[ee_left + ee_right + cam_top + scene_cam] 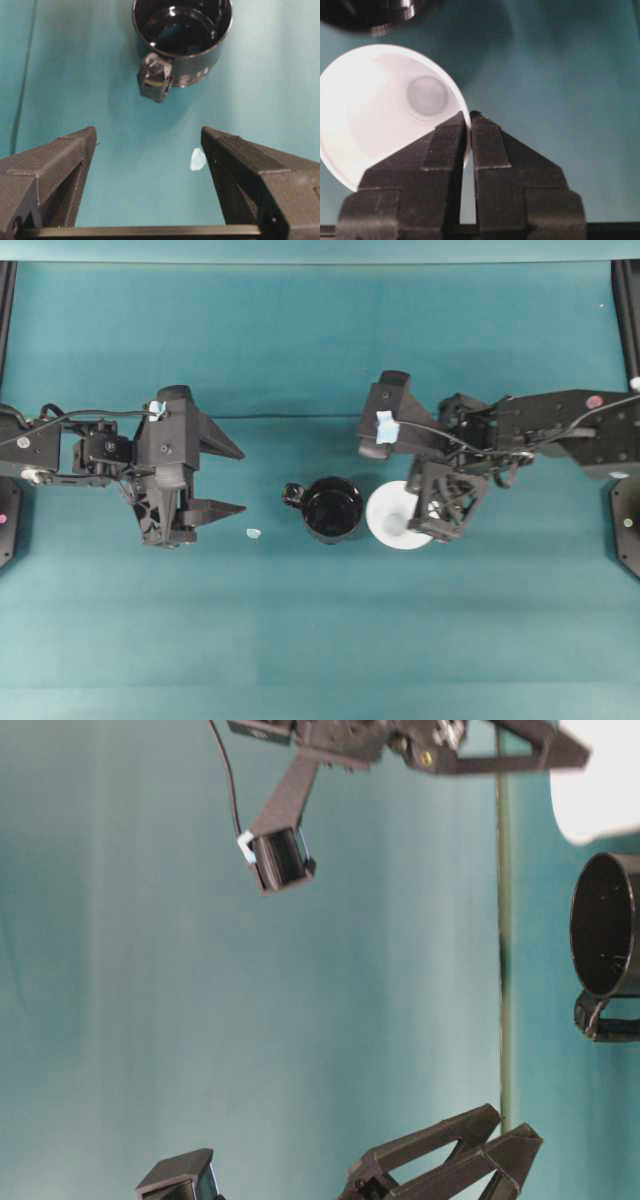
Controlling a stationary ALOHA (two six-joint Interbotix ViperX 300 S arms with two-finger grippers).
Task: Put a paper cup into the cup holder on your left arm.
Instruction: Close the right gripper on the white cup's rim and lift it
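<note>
right wrist view: right hand (470, 117) pinches paper cup (380, 110) rim.

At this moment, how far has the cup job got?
Done: the right gripper has shut on the rim wall of the paper cup. In hand: the cup stands beside the cup holder. Left: lifting it and setting it in the holder; the left gripper waits open.
</note>
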